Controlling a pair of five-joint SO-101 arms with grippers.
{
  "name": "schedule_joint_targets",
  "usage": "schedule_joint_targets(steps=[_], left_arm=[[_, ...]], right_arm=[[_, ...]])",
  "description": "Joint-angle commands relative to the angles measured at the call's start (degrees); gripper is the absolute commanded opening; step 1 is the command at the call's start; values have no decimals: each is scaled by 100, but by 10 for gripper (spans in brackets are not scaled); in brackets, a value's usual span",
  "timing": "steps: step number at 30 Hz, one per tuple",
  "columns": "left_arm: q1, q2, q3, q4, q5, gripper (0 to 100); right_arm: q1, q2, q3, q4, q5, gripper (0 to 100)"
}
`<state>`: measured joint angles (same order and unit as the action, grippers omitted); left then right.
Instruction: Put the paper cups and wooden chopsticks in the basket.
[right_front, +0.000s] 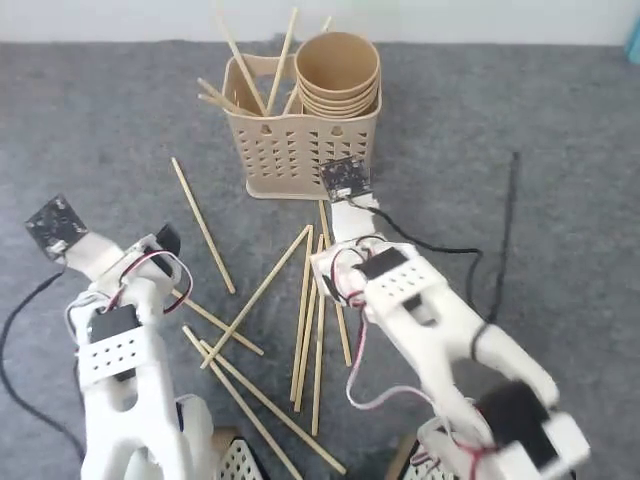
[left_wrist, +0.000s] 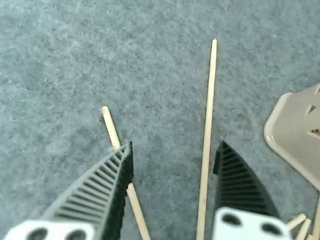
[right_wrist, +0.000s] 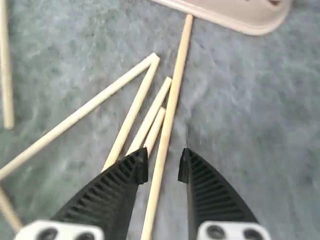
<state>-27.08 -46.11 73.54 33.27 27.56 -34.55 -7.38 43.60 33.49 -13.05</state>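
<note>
The beige basket (right_front: 290, 150) stands at the back with a stack of paper cups (right_front: 337, 65) and several chopsticks in it. More wooden chopsticks (right_front: 305, 310) lie scattered on the grey carpet in front. My right gripper (right_wrist: 164, 162) hangs low over this pile. Its jaws are open a little, one on each side of a chopstick (right_wrist: 172, 95) that runs toward the basket's base (right_wrist: 235, 15). My left gripper (left_wrist: 172, 150) is open wide above the carpet. A long chopstick (left_wrist: 207, 125) lies just inside one finger, and another chopstick (left_wrist: 111, 127) passes under the other finger.
A black cable (right_front: 505, 230) trails over the carpet to the right of the right arm (right_front: 420, 300). A corner of the basket (left_wrist: 295, 130) is close to my left gripper. Bare carpet stretches on the far left and far right.
</note>
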Motion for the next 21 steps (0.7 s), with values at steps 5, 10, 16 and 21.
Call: schedule_joint_targets(steps=[5,10,16,21], left_arm=[[-9,-132,-31,-35,70,254],[-18,-123,-22,-185,70,254],[-18,-97,-22,-158,62,254],[-26,703,-418,-123,62,254]], right_arm=[[163,1692,-1477,-382,-35,108],[233,2105,-2180,391,-35,96],[251,2018,-2101,1059,-35,12],[242,1402,-2075,2062,-44,9]])
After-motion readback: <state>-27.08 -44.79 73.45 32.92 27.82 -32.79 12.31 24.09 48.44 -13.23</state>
